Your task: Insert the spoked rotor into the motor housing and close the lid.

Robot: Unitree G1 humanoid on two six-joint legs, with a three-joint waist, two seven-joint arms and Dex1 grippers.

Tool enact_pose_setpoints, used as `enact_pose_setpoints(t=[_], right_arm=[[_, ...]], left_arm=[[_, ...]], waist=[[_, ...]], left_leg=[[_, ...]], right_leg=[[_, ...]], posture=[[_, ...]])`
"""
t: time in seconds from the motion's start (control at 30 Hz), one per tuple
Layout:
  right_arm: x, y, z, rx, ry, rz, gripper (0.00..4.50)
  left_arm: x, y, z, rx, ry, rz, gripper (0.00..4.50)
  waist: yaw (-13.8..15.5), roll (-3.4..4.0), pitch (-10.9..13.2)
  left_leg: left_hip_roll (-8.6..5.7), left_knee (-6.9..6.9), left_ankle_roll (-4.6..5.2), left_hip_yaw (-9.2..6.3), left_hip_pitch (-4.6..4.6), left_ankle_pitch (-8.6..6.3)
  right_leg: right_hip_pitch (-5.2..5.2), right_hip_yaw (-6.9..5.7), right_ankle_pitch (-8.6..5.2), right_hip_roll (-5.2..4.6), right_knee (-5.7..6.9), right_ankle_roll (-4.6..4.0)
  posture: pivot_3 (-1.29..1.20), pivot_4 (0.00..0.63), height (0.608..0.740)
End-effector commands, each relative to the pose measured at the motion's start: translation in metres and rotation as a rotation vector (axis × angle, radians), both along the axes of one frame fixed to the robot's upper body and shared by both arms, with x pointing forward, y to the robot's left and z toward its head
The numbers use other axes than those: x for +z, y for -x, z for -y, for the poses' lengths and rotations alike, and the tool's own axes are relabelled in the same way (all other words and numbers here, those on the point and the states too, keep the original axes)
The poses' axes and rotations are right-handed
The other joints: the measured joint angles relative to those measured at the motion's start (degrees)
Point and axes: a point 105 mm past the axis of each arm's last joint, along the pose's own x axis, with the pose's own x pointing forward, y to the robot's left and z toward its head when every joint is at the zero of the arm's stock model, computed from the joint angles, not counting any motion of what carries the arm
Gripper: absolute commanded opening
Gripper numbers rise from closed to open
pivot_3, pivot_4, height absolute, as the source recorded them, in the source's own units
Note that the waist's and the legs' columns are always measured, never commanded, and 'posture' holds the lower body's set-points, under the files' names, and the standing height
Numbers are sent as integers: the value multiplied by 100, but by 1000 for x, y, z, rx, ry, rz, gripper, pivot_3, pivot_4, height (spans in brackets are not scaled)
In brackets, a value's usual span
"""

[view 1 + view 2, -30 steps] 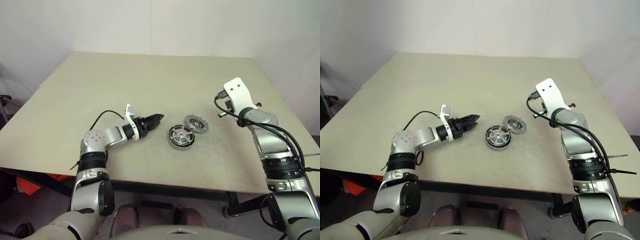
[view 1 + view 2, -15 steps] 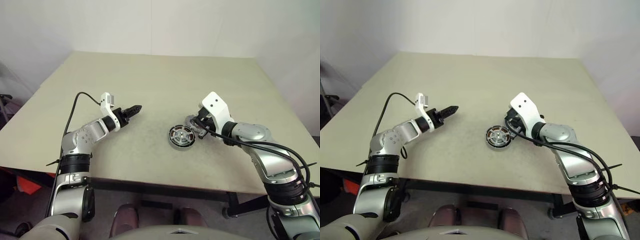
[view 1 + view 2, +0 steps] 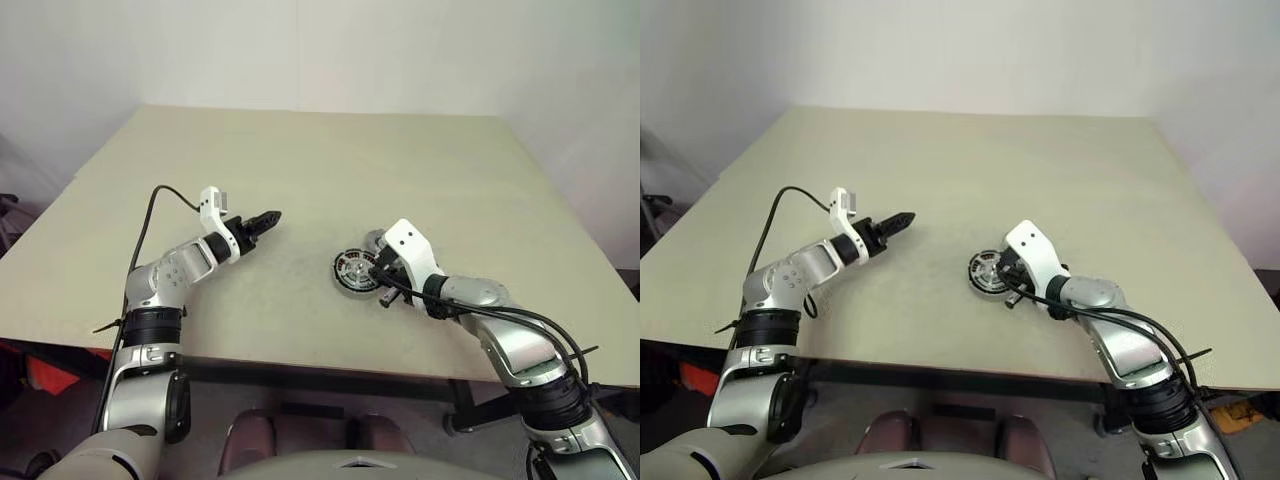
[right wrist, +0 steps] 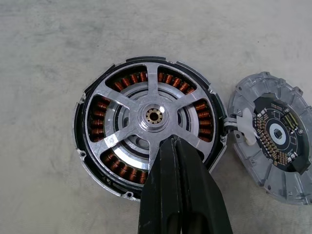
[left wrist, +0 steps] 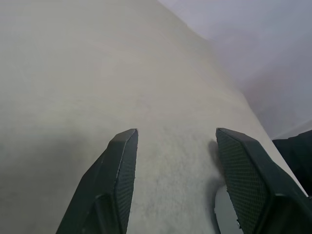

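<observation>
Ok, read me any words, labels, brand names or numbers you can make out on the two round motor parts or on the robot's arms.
No readable text anywhere.
Round part with copper windings: bare metal and coils, no lettering.
Flat disc beside it: a dark circuit board with rows of tiny components; any marks on it are too small to read.
Left gripper and right gripper: black fingers, white housings, no labels.
Table: unmarked.

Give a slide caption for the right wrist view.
Shut right gripper poised over the motor housing, with a round grey disc beside it.
</observation>
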Motion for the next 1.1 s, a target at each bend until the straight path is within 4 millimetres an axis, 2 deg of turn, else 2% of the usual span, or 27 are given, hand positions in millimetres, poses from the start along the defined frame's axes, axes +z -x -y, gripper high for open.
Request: enact_pose_setpoints(t=[0.03, 0.17, 0.3, 0.43, 0.63, 0.7, 0.8, 0.93, 1.03, 1.1], right_arm=[[23, -8, 8, -8, 22, 75, 0], [50, -10, 3, 39, 29, 159, 0], [55, -9, -7, 70, 4, 160, 0], [32, -7, -12, 65, -3, 87, 0], [-29, -6, -6, -14, 6, -93, 0], [-32, -9, -4, -25, 18, -86, 0], [2, -16, -7, 10, -20, 12, 0], [40, -16, -10, 61, -30, 117, 0], [54, -13, -15, 84, -29, 157, 0], [60, -10, -20, 102, -36, 171, 0]], left_arm=[[14, -6, -6, 23, -4, 58, 2714], [10, -5, -4, 22, -7, 50, 2714], [8, -5, -3, 23, -9, 45, 2714], [6, -6, -5, 28, -13, 42, 2714], [8, -8, -10, 50, -13, 42, 2714], [8, -9, -12, 58, -20, 40, 2714], [8, -10, -12, 58, -22, 39, 2714], [5, -9, -10, 54, -25, 36, 2714], [4, -9, -9, 52, -27, 31, 2714], [3, -9, -9, 51, -27, 29, 2714]], waist=[[1, 0, 0], [4, 0, 0], [6, 0, 0], [22, 0, 0], [-21, -6, -4], [-56, -8, -5], [-56, -7, -3], [-33, -7, -1], [-21, -6, -1], [-20, -6, -1]], left_leg=[[0, 0, -3, 0, -2, 2], [-1, 2, -4, 0, -13, 4], [5, -9, 3, -2, -22, 0], [4, -10, 10, -1, -35, -4], [4, -5, 7, 0, -14, -3], [5, -6, 5, 0, 14, -3], [4, -6, 11, 0, 67, -6], [1, -5, 7, 0, 43, -2], [3, -1, -14, 0, 0, 19], [7, -3, -10, -1, -18, 17]], right_leg=[[-2, 0, 0, 0, 0, 0], [-6, 1, 5, -1, 0, -2], [-18, -9, 23, 2, -2, -37], [-26, -14, 21, 0, -5, -39], [-5, -11, 21, 0, 0, -39], [37, -11, 8, -1, -3, -20], [62, -9, -8, -3, -5, 6], [49, -6, -8, -6, -7, 7], [12, -7, 4, -5, 2, 3], [-8, -11, 32, -2, 4, -37]], posture=[[0, 0, 740], [0, 0, 740], [0, 0, 740], [0, 0, 740], [0, 0, 740], [0, 0, 740], [0, 0, 740], [0, 0, 740], [0, 0, 740], [0, 0, 740]])
